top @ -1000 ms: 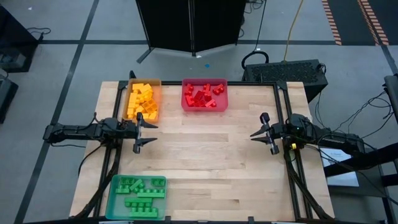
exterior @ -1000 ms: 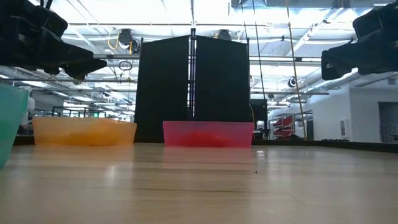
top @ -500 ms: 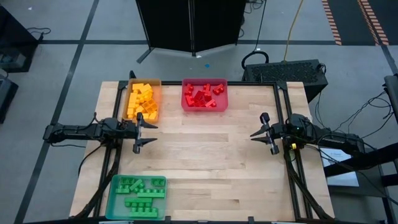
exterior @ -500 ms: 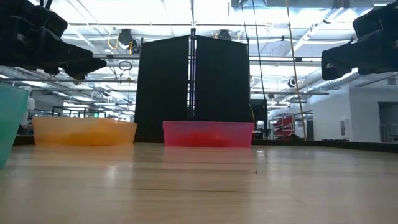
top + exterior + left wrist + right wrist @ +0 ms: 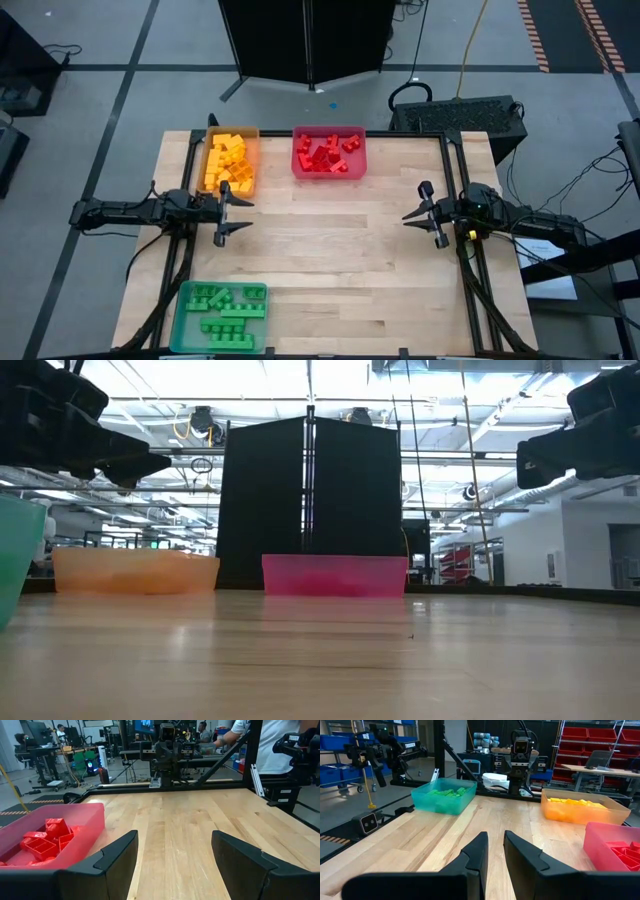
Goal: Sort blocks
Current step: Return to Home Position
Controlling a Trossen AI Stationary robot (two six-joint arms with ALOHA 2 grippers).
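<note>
Reading my left end effector (image 5: 240, 213) first: its two dark fingers stand wide apart and hold nothing. It hovers above the left edge of the pale wooden bench (image 5: 340, 260), about halfway along that edge. My right end effector (image 5: 412, 214) hangs over the right edge opposite. Its fingers are drawn almost together with only a thin slit between them, and it is also empty. Both sit well clear of the bench top in the low view.

Just beyond the left end effector, in the back left corner, the translucent orange rectangular tray (image 5: 232, 129) holds the yellow-orange studded plastic bricks (image 5: 228, 165). Near it along the back edge, not touching it, the translucent red tray (image 5: 328, 129) holds the red bricks (image 5: 325, 155). In the front left corner the translucent teal tray (image 5: 180, 322) holds the green bricks (image 5: 225, 315), some short, some long.

Past the bench, my left wrist view catches a person in a white shirt (image 5: 272, 745).
</note>
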